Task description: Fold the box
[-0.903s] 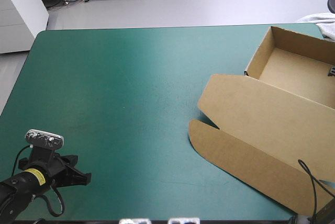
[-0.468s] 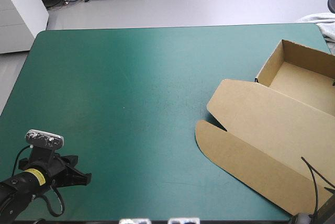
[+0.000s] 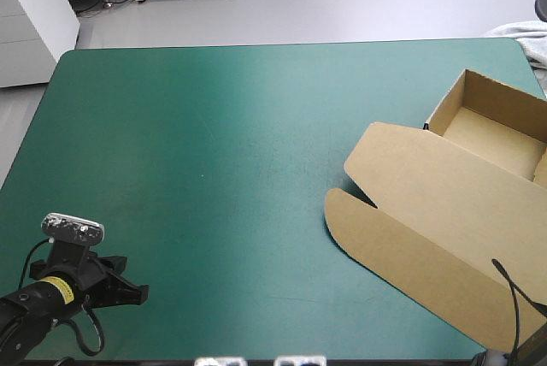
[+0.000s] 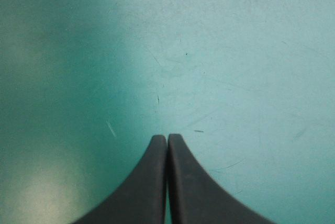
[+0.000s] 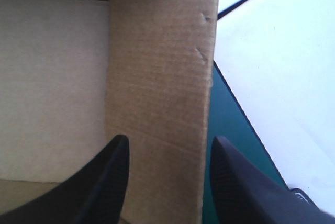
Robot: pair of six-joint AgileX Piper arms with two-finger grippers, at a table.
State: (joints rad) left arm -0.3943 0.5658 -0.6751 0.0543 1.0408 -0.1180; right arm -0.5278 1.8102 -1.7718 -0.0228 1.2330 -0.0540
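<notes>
The brown box (image 3: 444, 212) lies at the table's right side as an open tray (image 3: 500, 122) with its lid flat toward the front. Its right part runs out of the high view. In the right wrist view a raised box wall (image 5: 162, 77) stands between my right gripper's (image 5: 170, 145) black fingers, which are still open around it; the tray's pale inside is beside one finger. My left gripper (image 3: 141, 292) rests low at the front left corner, far from the box. Its fingers (image 4: 167, 137) meet in a point over bare teal-green cover, holding nothing.
The teal-green cover (image 3: 214, 144) is bare from the left edge to the box. A pale cloth (image 3: 526, 37) lies just past the table's far right corner. Beyond the wall, the table's edge (image 5: 225, 114) and pale floor show.
The box has slid to the right across the table, more of the tray leaving the high view. The left arm has not moved.
</notes>
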